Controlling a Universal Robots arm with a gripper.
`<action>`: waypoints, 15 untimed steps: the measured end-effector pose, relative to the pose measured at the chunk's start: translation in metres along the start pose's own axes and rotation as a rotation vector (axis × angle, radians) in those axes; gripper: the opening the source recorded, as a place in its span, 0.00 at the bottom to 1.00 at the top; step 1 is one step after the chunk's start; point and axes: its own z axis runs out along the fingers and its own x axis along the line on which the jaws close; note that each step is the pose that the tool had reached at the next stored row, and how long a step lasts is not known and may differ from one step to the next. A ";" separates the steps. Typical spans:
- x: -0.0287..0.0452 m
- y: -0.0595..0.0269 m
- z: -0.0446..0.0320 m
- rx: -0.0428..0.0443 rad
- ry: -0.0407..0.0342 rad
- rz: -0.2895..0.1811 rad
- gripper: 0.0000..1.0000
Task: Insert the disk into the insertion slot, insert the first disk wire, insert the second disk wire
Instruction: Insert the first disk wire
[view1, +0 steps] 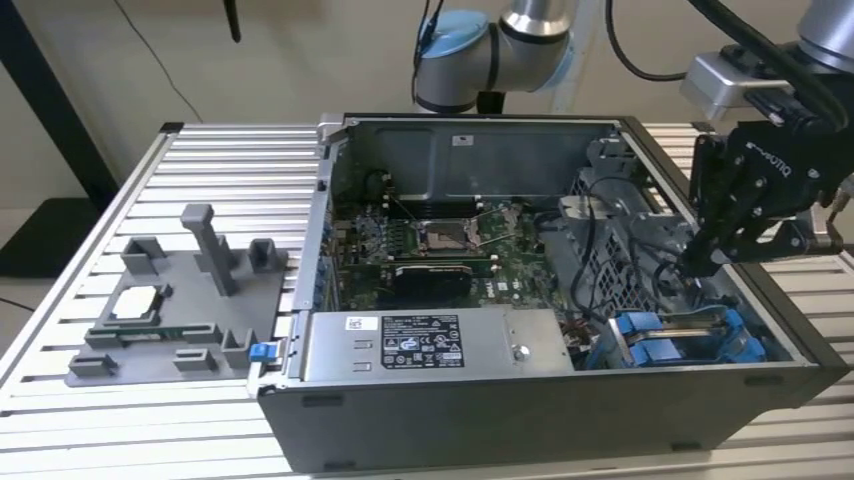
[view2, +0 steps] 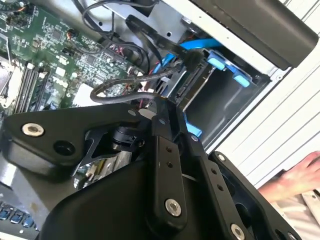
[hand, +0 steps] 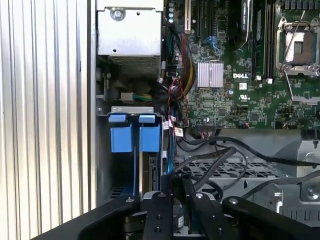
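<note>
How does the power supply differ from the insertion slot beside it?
The power supply is a closed silver box with a white label; the insertion slot is open, with bright blue rails. The gripper is near the insertion slot, well away from the power supply. Both sit along the near wall of the case in the exterior view.

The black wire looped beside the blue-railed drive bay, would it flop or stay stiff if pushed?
Probably floppy: the black wire curls in a loose loop. Likely light, being thin. It may spring back some, since the loop stands open above the circuit board.
</note>
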 end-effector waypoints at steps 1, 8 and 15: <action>0.0017 -0.0017 0.0002 -0.0007 0.0001 0.000 0.00; 0.0143 -0.0133 0.0018 -0.0051 0.0000 0.000 0.00; 0.0228 -0.0209 0.0030 -0.0069 0.0001 0.000 0.00</action>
